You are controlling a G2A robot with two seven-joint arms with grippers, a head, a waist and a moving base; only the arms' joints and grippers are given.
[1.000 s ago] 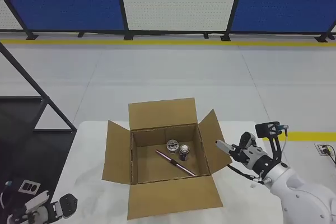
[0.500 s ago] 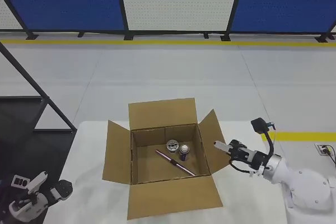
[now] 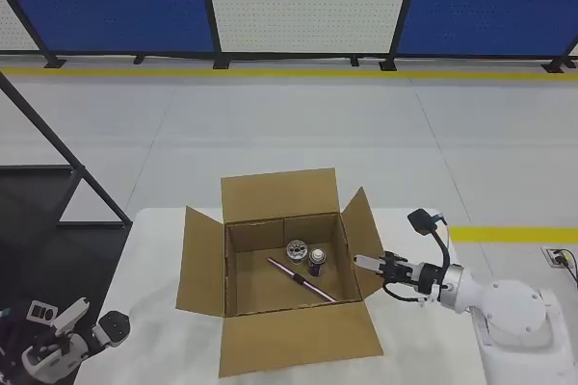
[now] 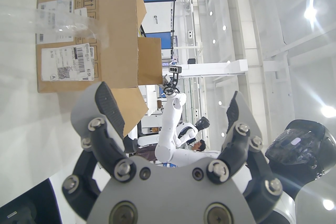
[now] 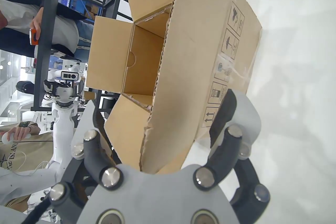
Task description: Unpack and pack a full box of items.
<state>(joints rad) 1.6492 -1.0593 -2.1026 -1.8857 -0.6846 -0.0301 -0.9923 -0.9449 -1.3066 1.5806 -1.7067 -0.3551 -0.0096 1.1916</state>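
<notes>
An open cardboard box [image 3: 284,274] stands in the middle of the white table [image 3: 149,289]. On its floor lie two round metal-topped cans [image 3: 296,251] [image 3: 317,257] and a thin pinkish rod [image 3: 302,280]. My right gripper [image 3: 368,262] is at the box's right flap [image 3: 364,241]. In the right wrist view that flap [image 5: 189,64] runs between the spread fingers [image 5: 227,112] of the right gripper [image 5: 160,117], which is open. My left gripper [image 3: 96,325] is held up above the table's near left corner; the left wrist view shows the left gripper [image 4: 170,99] open and empty, facing the box [image 4: 86,38].
All four flaps of the box are folded outward, the near flap [image 3: 299,337] lying toward me. A black metal rack [image 3: 39,164] stands beside the table's left edge. Bare white tabletop lies left and right of the box.
My right gripper has moved slightly left and down at the box's right flap. The left arm has shifted slightly near the left corner.
</notes>
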